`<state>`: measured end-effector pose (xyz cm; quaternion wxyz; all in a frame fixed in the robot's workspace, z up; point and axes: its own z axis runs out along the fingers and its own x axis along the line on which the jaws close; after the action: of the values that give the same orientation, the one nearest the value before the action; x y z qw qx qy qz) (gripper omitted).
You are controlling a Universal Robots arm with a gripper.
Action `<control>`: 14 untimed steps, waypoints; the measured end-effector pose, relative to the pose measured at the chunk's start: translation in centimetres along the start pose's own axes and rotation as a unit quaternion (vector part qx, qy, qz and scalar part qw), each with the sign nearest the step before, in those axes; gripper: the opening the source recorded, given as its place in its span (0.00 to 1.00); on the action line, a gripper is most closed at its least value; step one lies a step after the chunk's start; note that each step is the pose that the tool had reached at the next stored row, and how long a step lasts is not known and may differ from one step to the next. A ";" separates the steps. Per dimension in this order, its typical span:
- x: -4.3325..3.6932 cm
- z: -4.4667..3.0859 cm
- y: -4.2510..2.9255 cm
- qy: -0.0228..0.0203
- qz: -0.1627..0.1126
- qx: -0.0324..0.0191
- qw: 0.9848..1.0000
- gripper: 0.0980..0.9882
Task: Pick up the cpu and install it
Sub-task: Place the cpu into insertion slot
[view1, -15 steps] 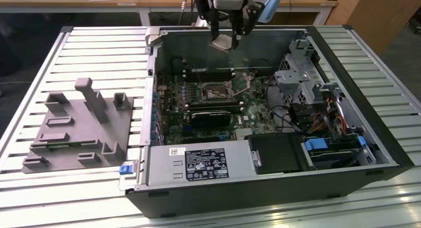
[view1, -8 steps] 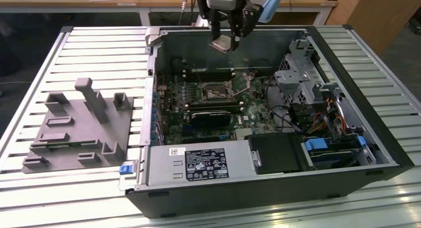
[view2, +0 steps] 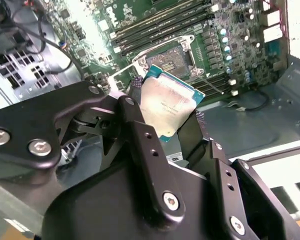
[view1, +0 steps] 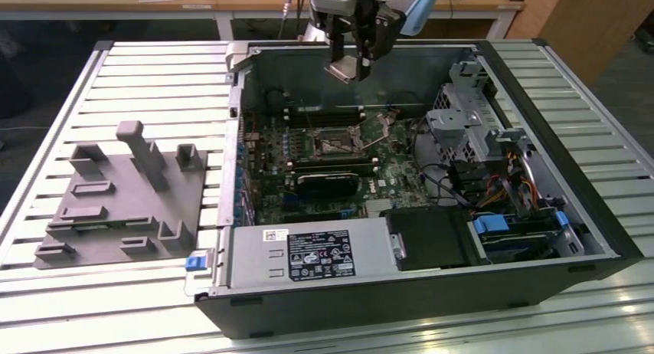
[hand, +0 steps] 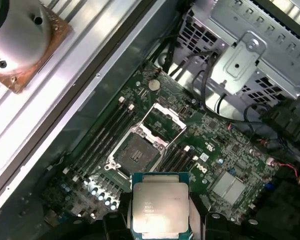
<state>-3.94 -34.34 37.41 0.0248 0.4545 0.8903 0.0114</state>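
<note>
My gripper [view1: 350, 67] hangs over the far wall of the open computer case [view1: 603, 239], shut on the cpu [view1: 344, 69]. In both wrist views the cpu [view2: 166, 102] [hand: 160, 208] is a flat square chip with a pale silver top and a teal rim, pinched by its edges between the black fingers [view2: 140, 130]. The motherboard socket [view1: 332, 145] [hand: 138, 153] [view2: 171, 61] lies below and nearer the front, its metal load frame swung open and the square seat bare. The chip is held well above the board, apart from the socket.
A grey plastic holder block [view1: 122, 197] sits on the slatted table [view1: 153, 70] at the exterior view's left. Inside the case are a drive cage [view1: 465, 116], cables [view1: 506, 189], and a power supply [view1: 306, 254]. A round metal part on a copper plate [hand: 20, 42] lies outside the case.
</note>
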 end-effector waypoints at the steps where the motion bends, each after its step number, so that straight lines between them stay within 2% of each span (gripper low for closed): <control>1: 0.00 0.01 0.00 0.000 0.008 0.000 1.000 0.49; 7: 0.01 0.08 0.00 -0.002 0.053 0.002 0.999 0.49; 10: 0.01 0.11 0.00 -0.004 0.074 0.003 0.997 0.49; 14: 0.02 0.17 0.00 -0.005 0.104 0.004 0.995 0.49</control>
<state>-3.94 -34.33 37.24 0.0261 0.5445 0.8383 0.0083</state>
